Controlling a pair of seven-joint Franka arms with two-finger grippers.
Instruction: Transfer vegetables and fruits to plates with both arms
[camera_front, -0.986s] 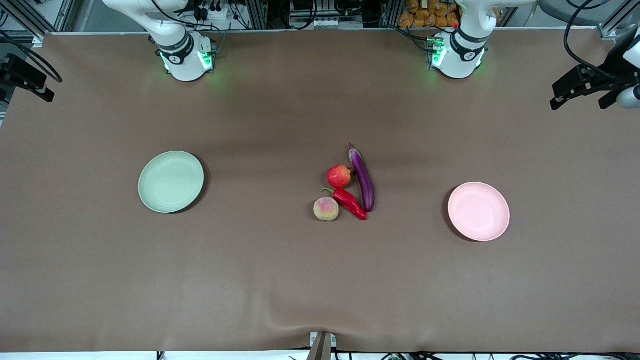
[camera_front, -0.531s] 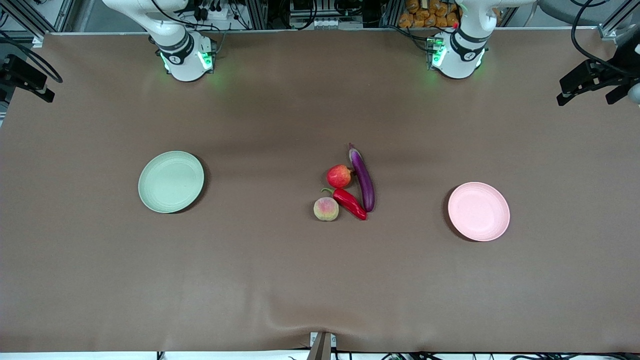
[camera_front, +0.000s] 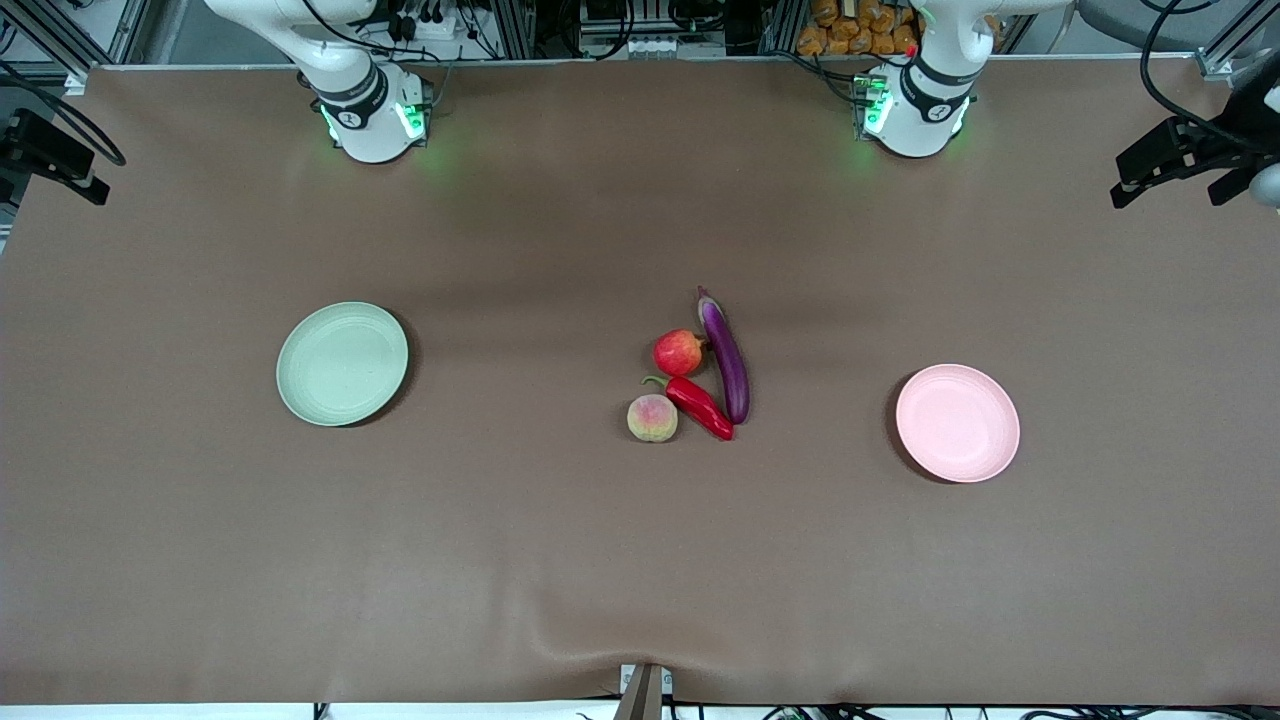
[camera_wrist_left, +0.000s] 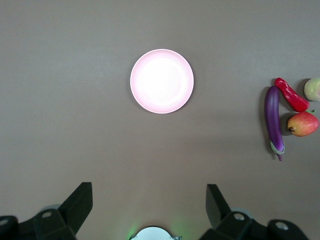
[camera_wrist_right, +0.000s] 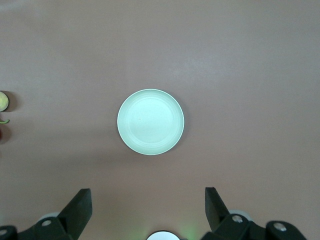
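Observation:
The purple eggplant (camera_front: 726, 357), red apple (camera_front: 679, 352), red chili (camera_front: 702, 407) and peach (camera_front: 652, 418) lie clustered mid-table. The pale green plate (camera_front: 342, 363) lies toward the right arm's end, the pale pink plate (camera_front: 957, 422) toward the left arm's end; both are bare. My left gripper (camera_wrist_left: 149, 200) is open and empty, high over the table between its base and the pink plate (camera_wrist_left: 161, 81); it also shows in the front view (camera_front: 1165, 190). My right gripper (camera_wrist_right: 147, 200) is open and empty, high over the table near the green plate (camera_wrist_right: 150, 121).
The brown table cover (camera_front: 560, 560) has a small bulge at its edge nearest the front camera. The arm bases (camera_front: 372, 115) (camera_front: 915, 110) with green lights stand along the edge farthest from that camera. The left wrist view also shows the eggplant (camera_wrist_left: 273, 120) and apple (camera_wrist_left: 302, 124).
My left arm's hand has shifted slightly at the front view's edge. The produce, the plates and the right arm have not moved.

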